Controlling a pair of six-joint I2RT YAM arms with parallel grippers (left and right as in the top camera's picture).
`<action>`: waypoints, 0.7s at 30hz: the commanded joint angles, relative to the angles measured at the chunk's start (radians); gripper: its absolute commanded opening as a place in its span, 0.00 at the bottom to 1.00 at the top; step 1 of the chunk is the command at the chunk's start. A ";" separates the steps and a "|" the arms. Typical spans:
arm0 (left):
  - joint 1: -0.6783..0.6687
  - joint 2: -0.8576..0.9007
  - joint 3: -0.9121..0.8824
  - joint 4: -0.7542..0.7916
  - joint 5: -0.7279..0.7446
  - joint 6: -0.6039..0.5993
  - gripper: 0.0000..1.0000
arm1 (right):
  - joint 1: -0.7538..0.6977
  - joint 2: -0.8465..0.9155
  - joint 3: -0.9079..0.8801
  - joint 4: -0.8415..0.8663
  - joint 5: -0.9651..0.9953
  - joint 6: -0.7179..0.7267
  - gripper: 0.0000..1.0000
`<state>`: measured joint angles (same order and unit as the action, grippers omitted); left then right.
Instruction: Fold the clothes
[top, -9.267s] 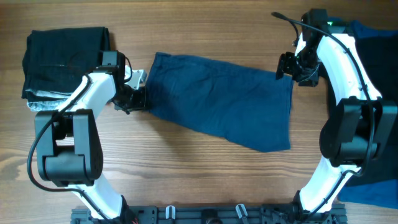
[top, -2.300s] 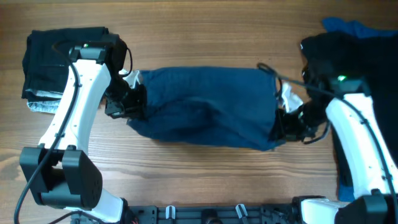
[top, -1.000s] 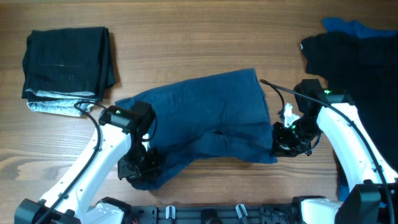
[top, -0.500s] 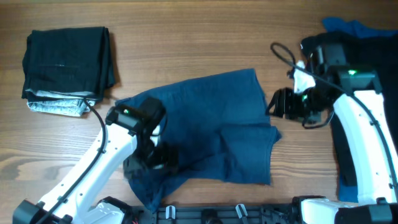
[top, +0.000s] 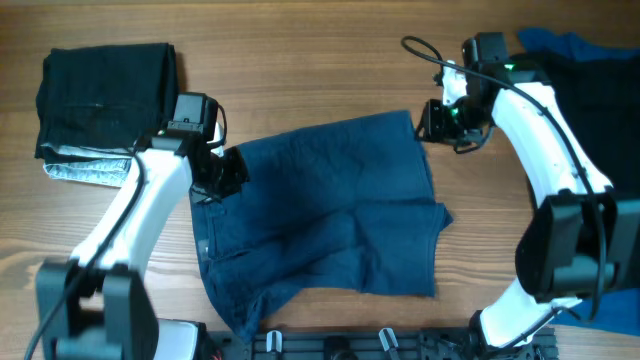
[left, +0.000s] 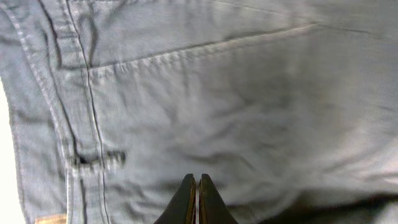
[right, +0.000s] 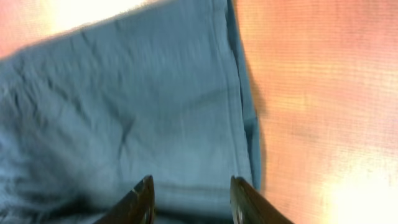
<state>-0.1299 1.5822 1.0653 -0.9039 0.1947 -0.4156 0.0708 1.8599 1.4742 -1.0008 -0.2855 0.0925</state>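
Observation:
The dark navy shorts (top: 320, 215) lie loosely folded and rumpled in the middle of the table, waistband at the left. My left gripper (top: 225, 172) is shut and empty above the shorts' upper left corner; in the left wrist view its closed tips (left: 197, 186) hover over the fabric (left: 205, 93) beside a seam and pocket line. My right gripper (top: 430, 120) is open by the shorts' upper right corner; in the right wrist view its spread fingers (right: 191, 190) sit over the fabric's hemmed edge (right: 155, 112).
A folded black garment (top: 108, 85) lies on a light grey one (top: 90, 172) at the back left. A pile of black (top: 590, 110) and brighter blue (top: 565, 45) clothes is at the right edge. A mounting rail (top: 330, 345) runs along the front edge.
Both grippers let go of the shorts after dragging the fold forward. The left arm moved up to the shorts' upper left corner, the right arm to the upper right corner. The shorts lie flatter.

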 joint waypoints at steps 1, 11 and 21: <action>0.026 0.104 0.008 0.034 -0.090 0.045 0.04 | 0.011 0.079 0.027 0.135 0.028 -0.113 0.39; 0.123 0.116 0.008 0.108 -0.174 0.042 0.04 | 0.016 0.165 0.023 0.356 0.076 -0.229 0.48; 0.129 0.116 -0.020 0.167 -0.223 0.072 0.17 | 0.027 0.275 0.022 0.430 0.016 -0.311 0.53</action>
<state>-0.0044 1.6928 1.0637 -0.7391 0.0093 -0.3634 0.0845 2.1067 1.4811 -0.5831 -0.2386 -0.1883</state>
